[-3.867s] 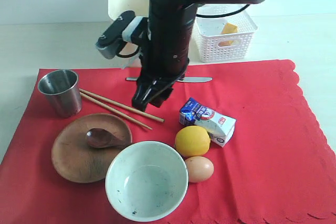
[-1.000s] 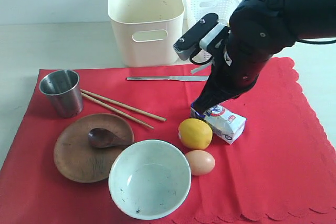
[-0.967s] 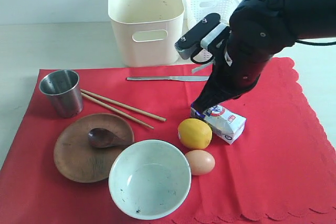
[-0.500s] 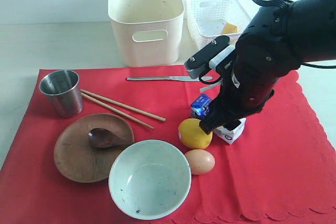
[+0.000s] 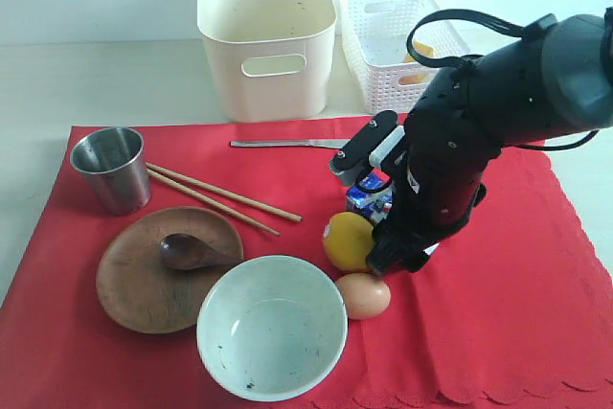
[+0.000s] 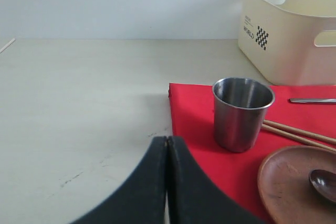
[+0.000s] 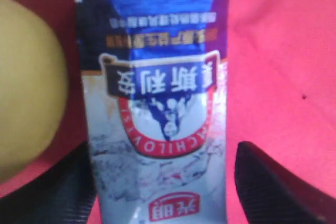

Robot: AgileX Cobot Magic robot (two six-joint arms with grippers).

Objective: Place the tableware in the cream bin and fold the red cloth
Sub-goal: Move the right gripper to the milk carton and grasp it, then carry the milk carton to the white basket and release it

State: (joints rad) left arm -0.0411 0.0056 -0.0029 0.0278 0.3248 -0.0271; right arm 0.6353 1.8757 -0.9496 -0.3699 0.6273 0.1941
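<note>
Pale off-white tabletop (image 5: 115,83), large red scalloped cloth (image 5: 536,265) spread under the right gripper (image 5: 391,258), tall cream plastic bin (image 5: 268,40) and white lattice basket (image 5: 383,31) set beyond it.

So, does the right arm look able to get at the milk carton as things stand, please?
Probably yes: its open claw stands astride the milk carton with nothing over it, though the lemon crowds one side.

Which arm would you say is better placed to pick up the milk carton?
Right. The right fingers stand open either side of the milk carton, beside the lemon; the left fingers are shut, away on the steel cup side.
</note>
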